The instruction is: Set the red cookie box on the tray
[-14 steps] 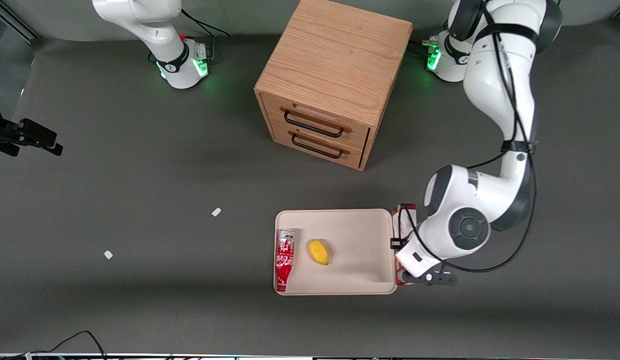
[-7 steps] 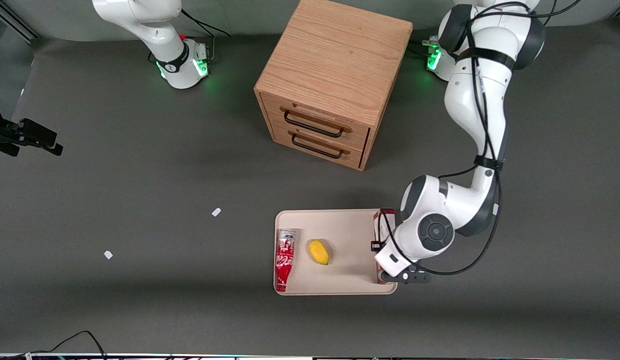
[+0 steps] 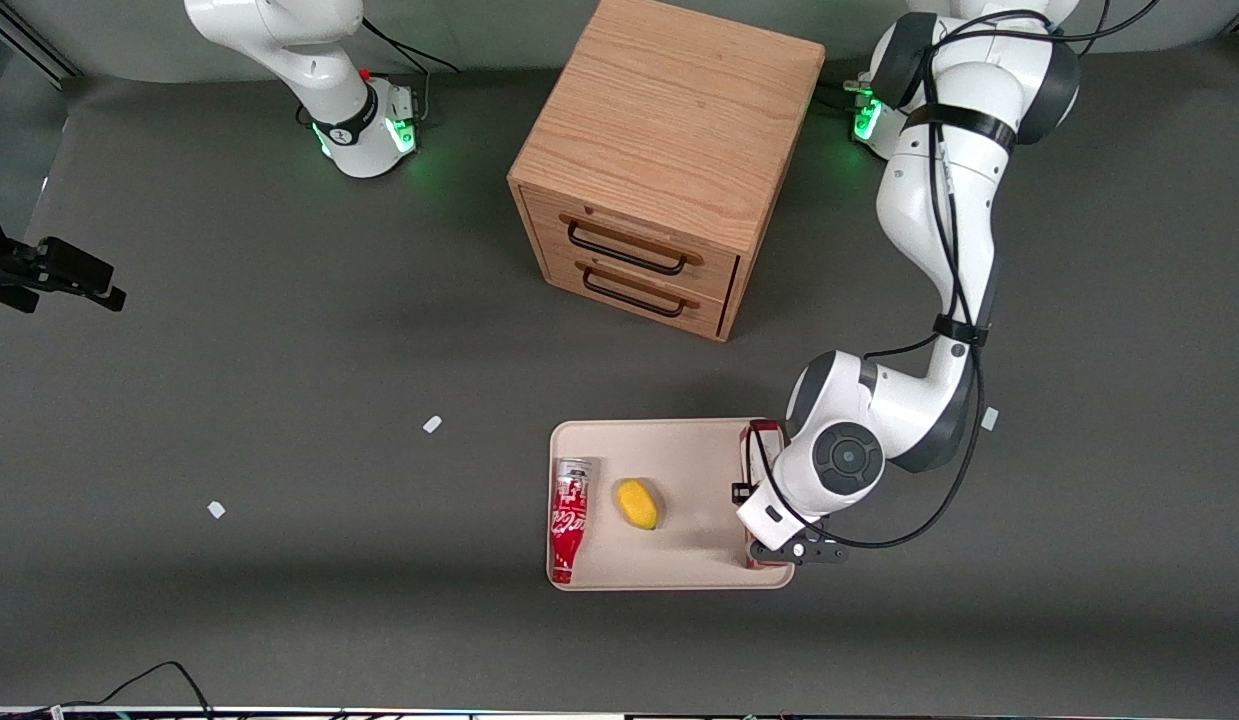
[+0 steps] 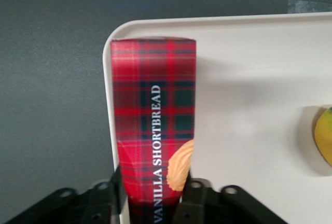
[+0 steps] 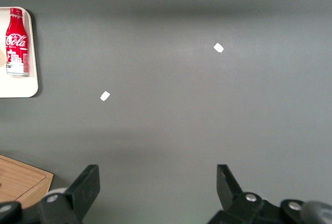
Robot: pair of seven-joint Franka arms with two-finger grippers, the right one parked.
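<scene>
Red plaid cookie box (image 4: 153, 130), still between the tool's fingers, is now lowered inside the tray (image 3: 669, 440) edge nearest the working arm, having shifted inward; only the release is left to finish.

I am seeing the dark table (image 3: 279, 620) carrying the tray (image 3: 699, 575) under my left gripper (image 3: 769, 505), the wooden cabinet (image 3: 669, 150) well up-table from it, and two white scraps (image 3: 432, 424) lying toward the parked arm's end.
</scene>
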